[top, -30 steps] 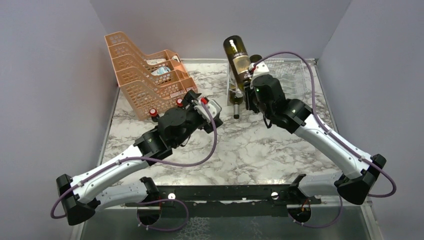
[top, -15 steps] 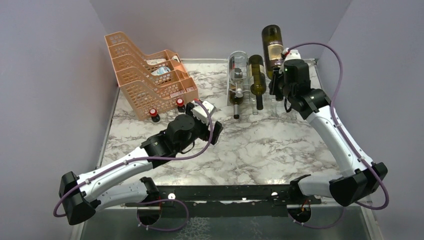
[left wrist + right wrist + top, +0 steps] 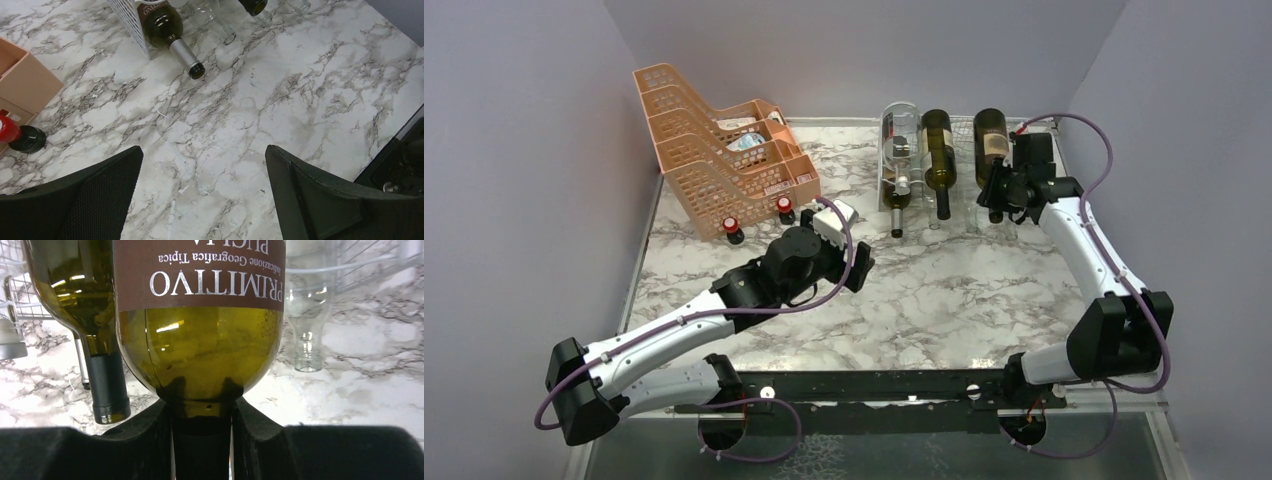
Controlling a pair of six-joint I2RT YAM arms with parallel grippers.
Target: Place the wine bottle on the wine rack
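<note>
Wine bottle point(image 3: 991, 140): laid lengthwise over the right part of the wine rack point(image 3: 964, 130), base toward the far wall, neck toward the near side. An upside-down brown label reading "PRIMITIVO" is seen from the right wrist. Whether its full weight is borne by the cradle cannot be told.

Right gripper point(image 3: 999, 197): closed on the neck of the wine bottle, a finger pressed against each side just below the shoulder.

Left gripper point(image 3: 861, 270): held wide apart over the marble table point(image 3: 924, 290), left of centre; nothing is gripped.

Wine rack: set at the far right of the table, near the back wall.

Other bottles: a dark green bottle point(image 3: 938, 150) is laid just left of the wine bottle, and a clear bottle point(image 3: 901, 150) left of that, necks toward the near side.

Orange trays point(image 3: 714, 150): stacked at the far left. Two small red-capped bottles point(image 3: 732, 228) are stood upright just in front of them.
</note>
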